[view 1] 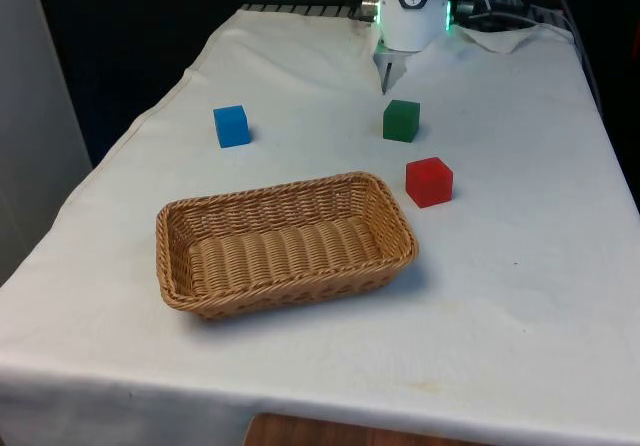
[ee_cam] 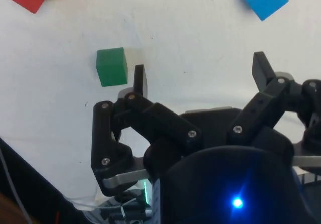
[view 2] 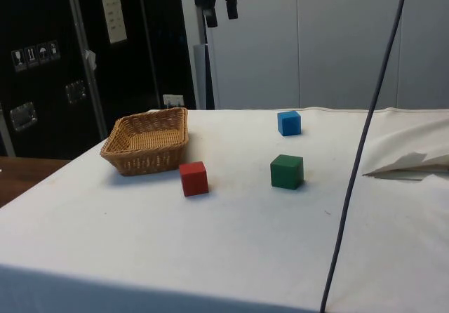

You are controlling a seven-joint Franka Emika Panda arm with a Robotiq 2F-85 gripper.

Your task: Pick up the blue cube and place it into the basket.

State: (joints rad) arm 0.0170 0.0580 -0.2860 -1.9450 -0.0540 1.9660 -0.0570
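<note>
White cloth [view 1: 520,296]: green cube [view 1: 401,120], red cube [view 1: 429,181] right of basket [view 1: 200,301].

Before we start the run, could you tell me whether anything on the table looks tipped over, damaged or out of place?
Nothing stands out. The blue cube, green cube and red cube each sit flat on the cloth, apart from one another. The basket stands upright, with nothing in it. The end effector hangs open above the table.

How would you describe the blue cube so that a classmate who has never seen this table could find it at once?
Start at the woven basket on the white cloth. Three cubes sit beyond it; the blue cube stands alone towards the front view's left. The green cube and red cube sit close together on the front view's right.
</note>
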